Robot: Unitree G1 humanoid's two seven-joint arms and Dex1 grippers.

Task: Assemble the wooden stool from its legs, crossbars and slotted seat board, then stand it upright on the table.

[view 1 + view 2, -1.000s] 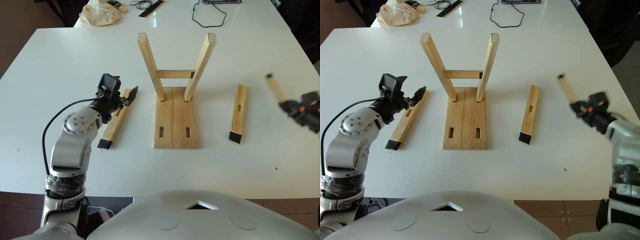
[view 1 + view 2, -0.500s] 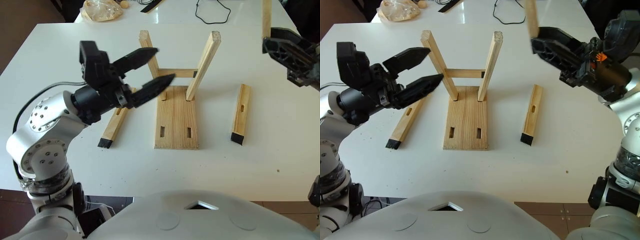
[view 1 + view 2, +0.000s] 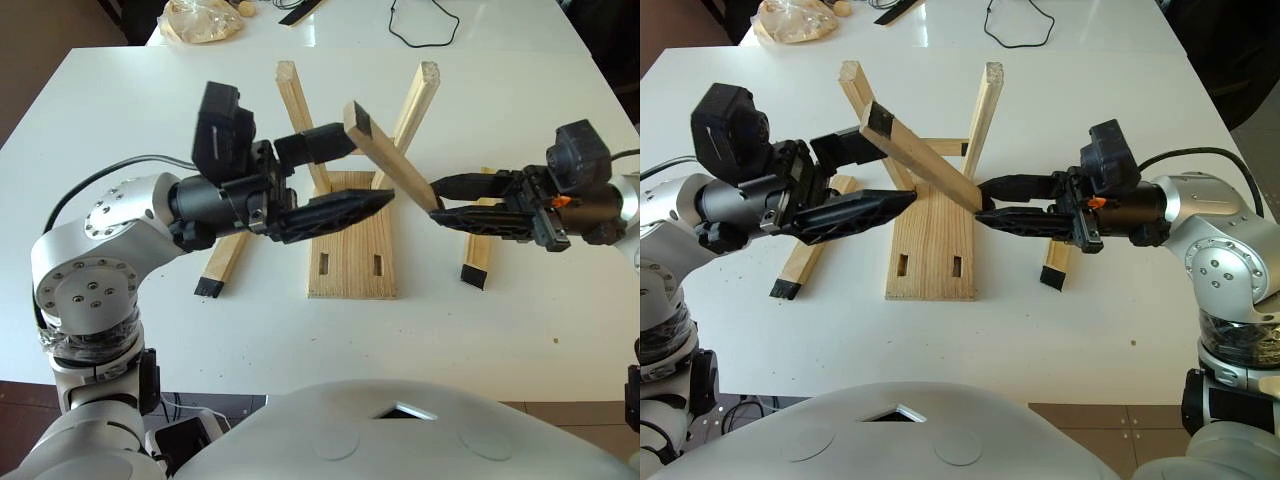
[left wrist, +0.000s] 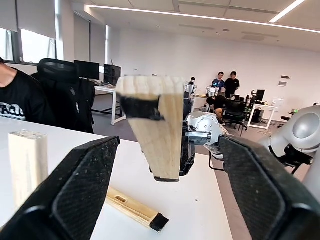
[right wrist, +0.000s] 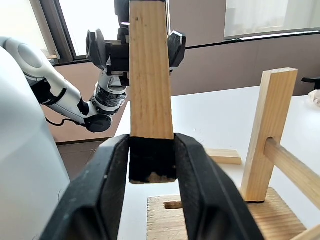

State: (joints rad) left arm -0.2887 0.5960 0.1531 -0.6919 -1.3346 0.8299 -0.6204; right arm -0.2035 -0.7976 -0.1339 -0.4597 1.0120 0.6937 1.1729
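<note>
Over the table [image 3: 120,110]: crossbar [image 3: 400,170] in right gripper [image 3: 436,200], tip by left gripper [image 3: 368,167].

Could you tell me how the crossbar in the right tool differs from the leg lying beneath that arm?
The held crossbar is raised and tilted; the loose leg lies flat on the table. The right tool clamps the held crossbar; the loose leg is free. Both are pale wood, black-tipped.
</note>
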